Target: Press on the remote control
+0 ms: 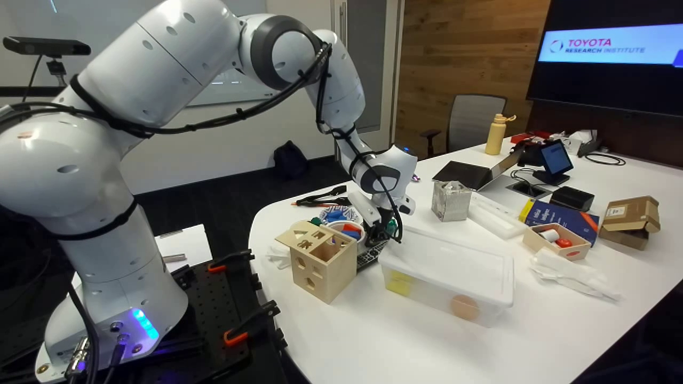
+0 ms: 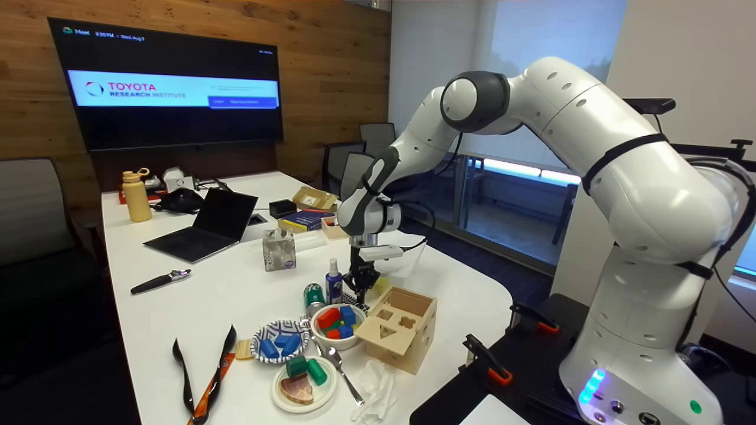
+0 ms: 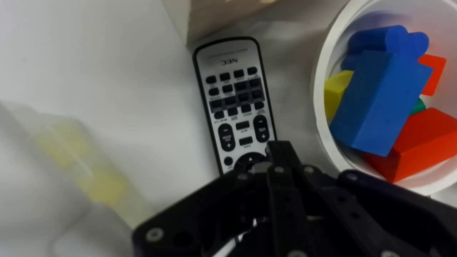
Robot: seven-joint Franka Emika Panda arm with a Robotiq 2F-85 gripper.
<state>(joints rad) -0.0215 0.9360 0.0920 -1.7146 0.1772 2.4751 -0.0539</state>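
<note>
Several blocks [image 3: 380, 103] in white bowl [image 3: 319, 98]; closed end effector [image 3: 282, 145] at remote [image 3: 232, 103].

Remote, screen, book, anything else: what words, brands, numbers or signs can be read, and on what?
"TOYOTA RESEARCH INSTITUTE": screen
"Meet": screen
"Wed, Aug 9": screen, slightly blurred
"NEC": remote, upside down
"VOL", "MUTE", "+", "-": remote
"Artificial Intelligence": book
Too small or blurred: screen's other lines, most remote labels, print on spray bottle, can and cardboard box.

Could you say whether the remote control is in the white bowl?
No, the wrist view shows the NEC remote control beside the bowl.
</note>
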